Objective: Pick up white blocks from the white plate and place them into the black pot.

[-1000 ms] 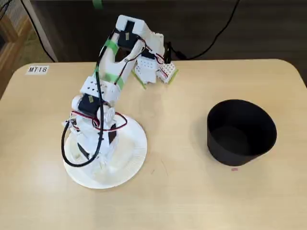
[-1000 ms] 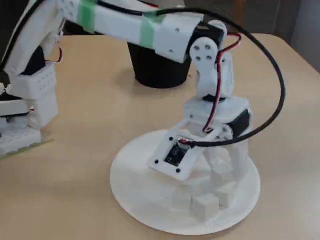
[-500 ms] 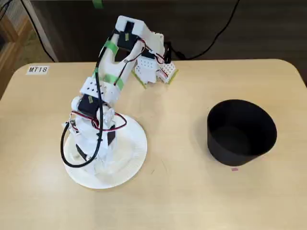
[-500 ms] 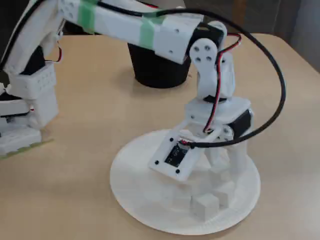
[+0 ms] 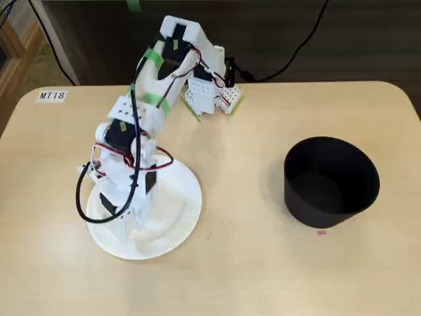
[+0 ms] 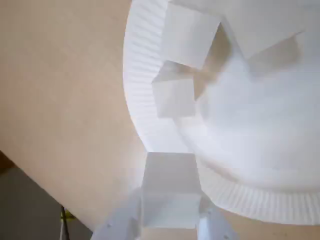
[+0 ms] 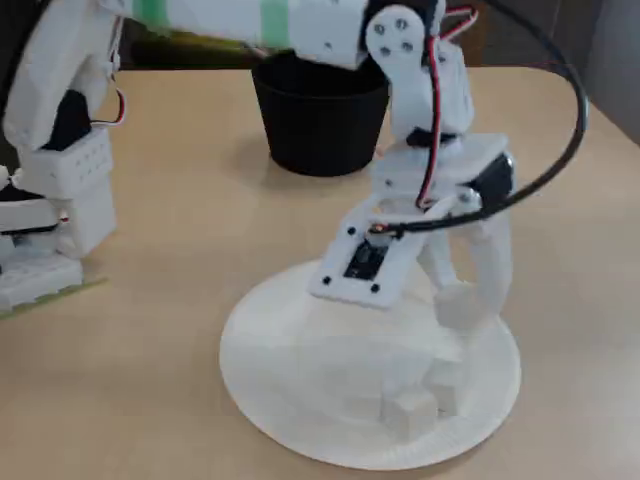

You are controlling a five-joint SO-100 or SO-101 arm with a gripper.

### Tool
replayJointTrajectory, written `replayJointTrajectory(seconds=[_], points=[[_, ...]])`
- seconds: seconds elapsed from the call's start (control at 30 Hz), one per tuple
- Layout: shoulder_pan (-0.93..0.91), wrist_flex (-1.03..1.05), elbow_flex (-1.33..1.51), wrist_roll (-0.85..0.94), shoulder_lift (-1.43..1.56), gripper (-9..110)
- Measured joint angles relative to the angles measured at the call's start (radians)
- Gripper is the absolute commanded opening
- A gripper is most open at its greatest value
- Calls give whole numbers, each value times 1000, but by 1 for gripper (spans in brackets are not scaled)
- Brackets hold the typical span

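While the fingers (image 7: 470, 300) clamp one matte cream cube (image 6: 170, 192), several more (image 6: 175, 97) lie on the ribbed white plate (image 6: 145, 125).

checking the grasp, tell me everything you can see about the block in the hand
The held block is a small off-white cube with plain matte faces, looking like foam or painted wood. It sits clamped between the two white fingers of the hand, lifted clear above the white plate. In the wrist view it fills the gap between the fingers, roughly square to them. Nothing else touches it; the other blocks lie on the plate below.
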State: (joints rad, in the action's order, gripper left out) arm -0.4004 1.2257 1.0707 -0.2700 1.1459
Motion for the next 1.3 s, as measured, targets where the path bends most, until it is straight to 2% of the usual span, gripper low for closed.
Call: replayJointTrajectory(seconds=[0.27,0.57,0.77,0.9,1.07,1.1,1.2,1.3], points=[[173,152,0,84,225,-2],[687,275,0,146,480,-2],[1048,126,164,181,480,-2],[1120,5,278,201,448,-2],[1115,-43,301,222,397,-2],[1115,-46,304,222,393,0],[1117,-54,304,222,388,24],[1117,-54,304,239,387,31]])
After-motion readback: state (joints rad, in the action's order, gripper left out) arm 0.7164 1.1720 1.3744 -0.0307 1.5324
